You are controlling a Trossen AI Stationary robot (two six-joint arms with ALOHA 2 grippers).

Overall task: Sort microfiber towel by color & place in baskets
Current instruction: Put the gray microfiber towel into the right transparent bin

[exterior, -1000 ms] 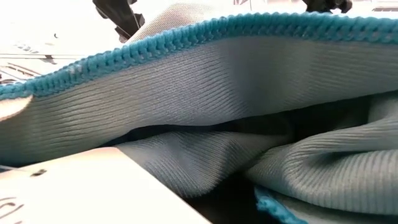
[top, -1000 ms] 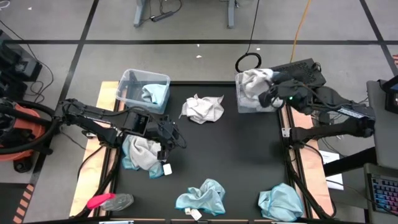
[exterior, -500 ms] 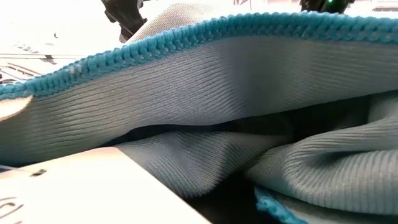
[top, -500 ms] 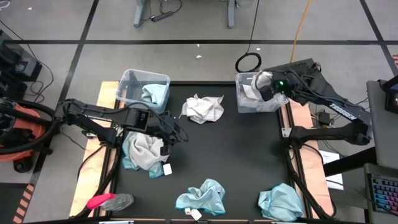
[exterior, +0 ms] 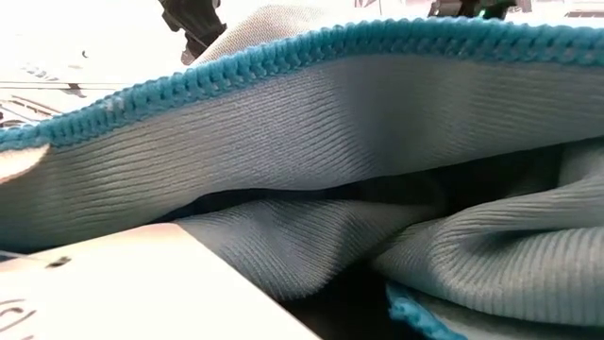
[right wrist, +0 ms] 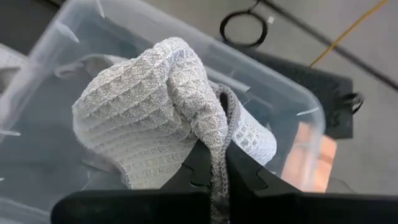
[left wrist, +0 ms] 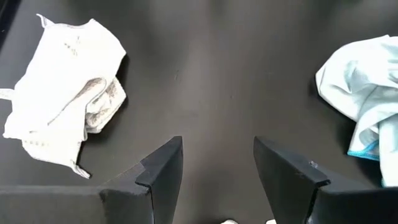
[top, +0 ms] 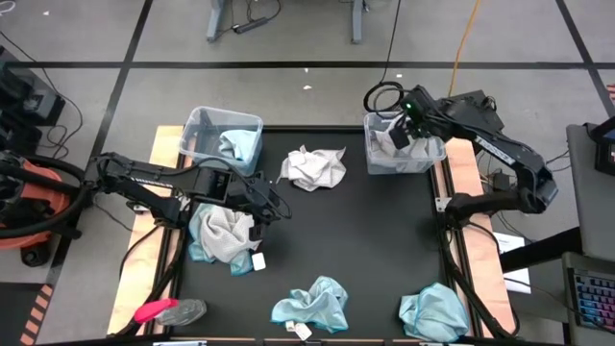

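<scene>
Note that the right end effector (right wrist: 211, 163) is pinching a grey-white waffle-weave towel (right wrist: 158, 106), its fingers pressed together on a fold of the cloth. It holds the towel directly over the clear right basket (top: 377, 154), which lies just below and around it. One second ago this end effector sat further toward the right edge of that basket with the towel bunched above the rim; it has since swung inward over the basket interior.

Observe that the left end effector (left wrist: 217, 171) is spread, holding nothing, with bare black tabletop (left wrist: 217, 74) between its fingers. Its position has not changed over the last second. A mixed grey and teal towel heap (top: 223, 238) lies just beneath and beside it. Ahead of it, a crumpled white towel (top: 313, 167) lies well apart, and the left basket (top: 197, 130) containing a teal towel (top: 241, 146) stands near its arm.

Further from both end effectors, two teal towels (top: 312, 303) (top: 434, 310) lie at the near tabletop edge. A pink-and-grey object (top: 168, 311) rests at the near left corner.

A white tag (top: 258, 260) is visible on the heap; you cannot read any writing on it.
</scene>
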